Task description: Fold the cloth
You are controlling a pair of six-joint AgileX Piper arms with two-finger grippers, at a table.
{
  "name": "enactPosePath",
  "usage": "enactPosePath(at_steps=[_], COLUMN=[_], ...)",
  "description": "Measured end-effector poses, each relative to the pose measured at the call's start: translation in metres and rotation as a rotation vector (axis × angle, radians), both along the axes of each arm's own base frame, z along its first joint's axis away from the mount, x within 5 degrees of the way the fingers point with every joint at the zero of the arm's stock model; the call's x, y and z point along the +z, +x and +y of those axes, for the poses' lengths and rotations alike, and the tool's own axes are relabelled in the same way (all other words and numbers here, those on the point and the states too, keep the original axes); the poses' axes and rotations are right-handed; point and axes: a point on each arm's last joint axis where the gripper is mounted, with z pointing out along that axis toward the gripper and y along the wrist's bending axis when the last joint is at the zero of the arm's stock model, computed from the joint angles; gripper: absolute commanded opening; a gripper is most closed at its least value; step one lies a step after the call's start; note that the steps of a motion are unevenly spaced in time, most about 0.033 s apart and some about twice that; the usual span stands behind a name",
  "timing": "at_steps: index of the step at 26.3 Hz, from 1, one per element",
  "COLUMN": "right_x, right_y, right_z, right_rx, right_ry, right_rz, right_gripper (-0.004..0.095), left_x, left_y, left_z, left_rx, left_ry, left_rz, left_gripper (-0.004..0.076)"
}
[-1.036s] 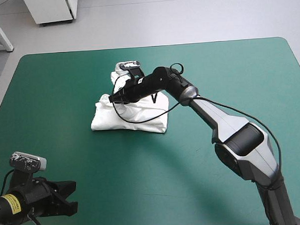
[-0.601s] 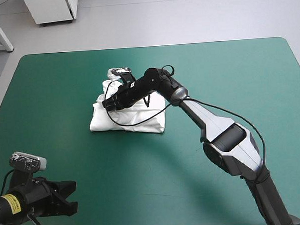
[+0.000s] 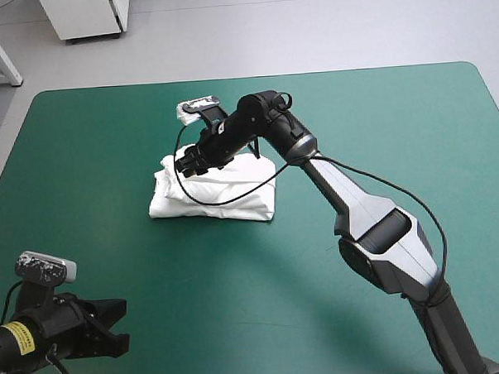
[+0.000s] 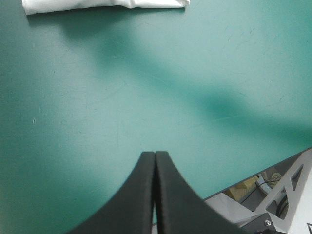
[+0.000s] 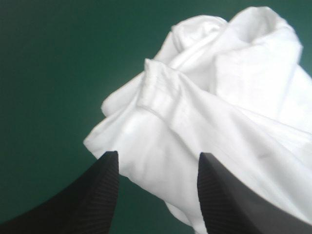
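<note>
The right arm's jaws stand wide apart over the far left end of the T-shirt (image 3: pixel 221 196), its rumpled white folds just ahead of and between them. The left arm's jaws are pressed together at the near left corner of the teal-green worktop (image 3: pixel 379 123), well apart from it. The T-shirt is a folded bundle left of the worktop's middle, long axis running left to right; the right arm hides its far edge, and whether the jaws touch fabric cannot be told.
</note>
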Motion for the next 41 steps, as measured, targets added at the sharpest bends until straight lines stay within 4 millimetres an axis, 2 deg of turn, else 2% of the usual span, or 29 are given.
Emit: enactPosePath(at_steps=[5, 9, 13, 17, 21, 33, 41], right_x=[0.002, 0.011, 0.017, 0.004, -0.01, -0.057, -0.081], right_y=[0.004, 0.015, 0.016, 0.014, 0.014, 0.011, 0.017], right_z=[-0.011, -0.032, -0.053, -0.084, -0.102, -0.107, -0.105], right_rx=[-0.079, -0.161, -0.202, -0.245, -0.261, -0.261, -0.276], right_ry=[-0.061, -0.074, -0.106, -0.167, -0.202, -0.253, -0.199], right_rz=[0.02, 0.001, 0.014, 0.1, 0.162, 0.244, 0.286], right_gripper=[0.0469, 0.0469, 0.0469, 0.0469, 0.0469, 0.0469, 0.0471], left_x=[0.0, 0.0, 0.0, 0.0, 0.0, 0.0, 0.0], left_y=[0.0, 0.0, 0.0, 0.0, 0.001, 0.002, 0.003], left_z=[0.0, 0.0, 0.0, 0.0, 0.001, 0.003, 0.004], left_rx=[0.001, 0.001, 0.001, 0.001, 0.005, 0.019, 0.024], left_ry=[-0.002, -0.002, -0.002, -0.002, 0.005, 0.032, 0.04], left_rz=[-0.004, -0.004, -0.004, -0.004, -0.008, -0.021, -0.025], left_gripper=[-0.0022, -0.0022, -0.0022, -0.0022, -0.0022, -0.0022, -0.0022])
